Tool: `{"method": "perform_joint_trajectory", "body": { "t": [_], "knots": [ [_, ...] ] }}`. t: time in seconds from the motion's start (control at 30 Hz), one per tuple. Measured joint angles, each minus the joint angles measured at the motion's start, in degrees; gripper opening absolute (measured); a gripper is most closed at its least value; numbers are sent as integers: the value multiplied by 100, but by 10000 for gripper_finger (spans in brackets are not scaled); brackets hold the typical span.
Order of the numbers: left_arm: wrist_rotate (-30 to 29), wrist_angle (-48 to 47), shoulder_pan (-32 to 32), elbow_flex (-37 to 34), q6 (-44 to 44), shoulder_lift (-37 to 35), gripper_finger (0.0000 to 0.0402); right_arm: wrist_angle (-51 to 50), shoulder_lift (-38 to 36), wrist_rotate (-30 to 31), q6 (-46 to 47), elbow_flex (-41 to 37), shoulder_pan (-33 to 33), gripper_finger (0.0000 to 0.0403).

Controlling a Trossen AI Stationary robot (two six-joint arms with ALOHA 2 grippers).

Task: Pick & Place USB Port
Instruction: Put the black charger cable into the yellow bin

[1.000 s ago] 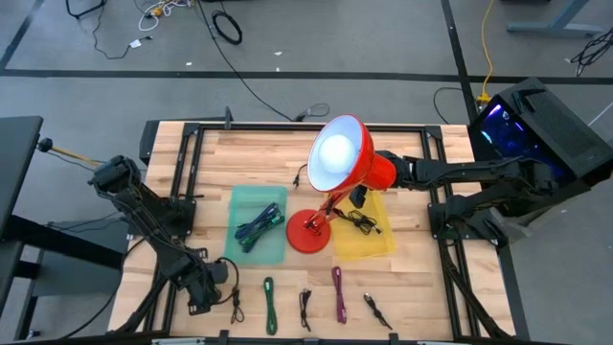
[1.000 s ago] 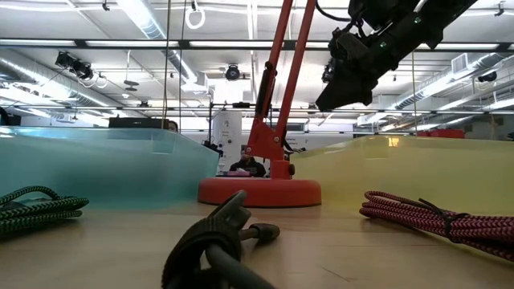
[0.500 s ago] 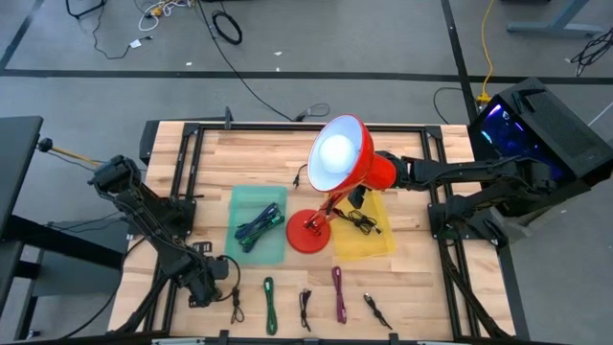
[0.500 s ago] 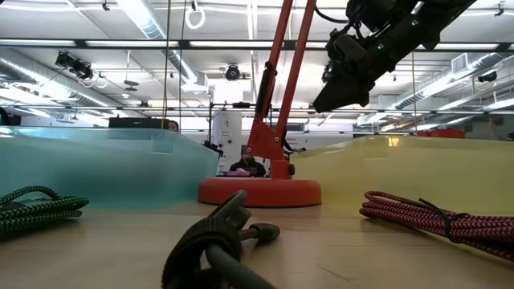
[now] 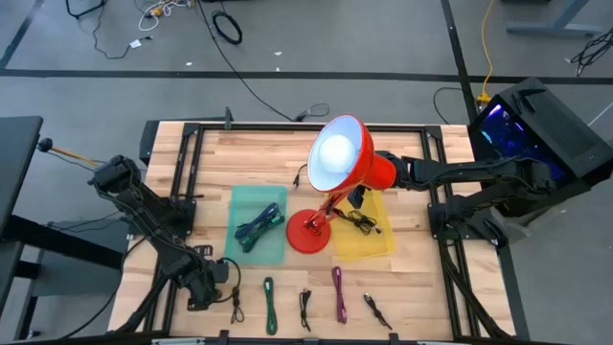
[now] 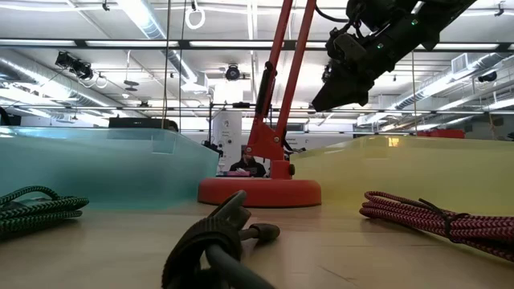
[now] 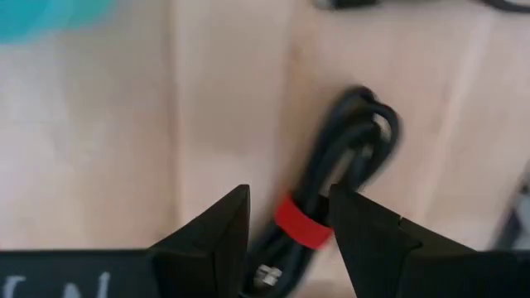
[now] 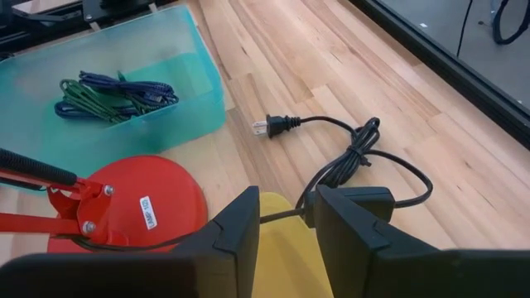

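Several bundled USB cables lie in a row along the table's near edge: a black one with a red band (image 5: 235, 305), a green one (image 5: 269, 305), a black one (image 5: 306, 309), a magenta one (image 5: 339, 294) and another black one (image 5: 375, 310). My left gripper (image 7: 290, 219) is open low over the red-banded black cable (image 7: 331, 190), one finger on each side of it. My right gripper (image 8: 286, 217) is open in the air above the yellow tray (image 5: 378, 244), partly hidden under the lamp shade (image 5: 340, 155) in the high view.
A red desk lamp's base (image 5: 308, 233) stands between the teal tray (image 5: 239, 201), which holds green and blue cables (image 5: 259, 228), and the yellow tray, which holds a black cable (image 5: 362, 222). The lamp's plug cord (image 8: 348, 157) lies on the wood beyond it. Black frame rails border the table.
My left gripper has edged a little toward the table's far edge above the red-banded cable. The cables, trays and lamp have stayed where they were.
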Motion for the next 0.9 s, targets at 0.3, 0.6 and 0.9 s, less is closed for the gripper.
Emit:
{"method": "perform_joint_trajectory", "body": {
  "t": [0.3,0.6,0.9],
  "knots": [
    [109,458,-1,-1,60,86,174,0,-2,7,-2,0,2,119],
    [603,540,4,18,222,768,169,-1,-2,7,-4,2,0,119],
    [898,625,275,-7,50,718,34,11,-2,8,-37,2,1,119]
  ]
}}
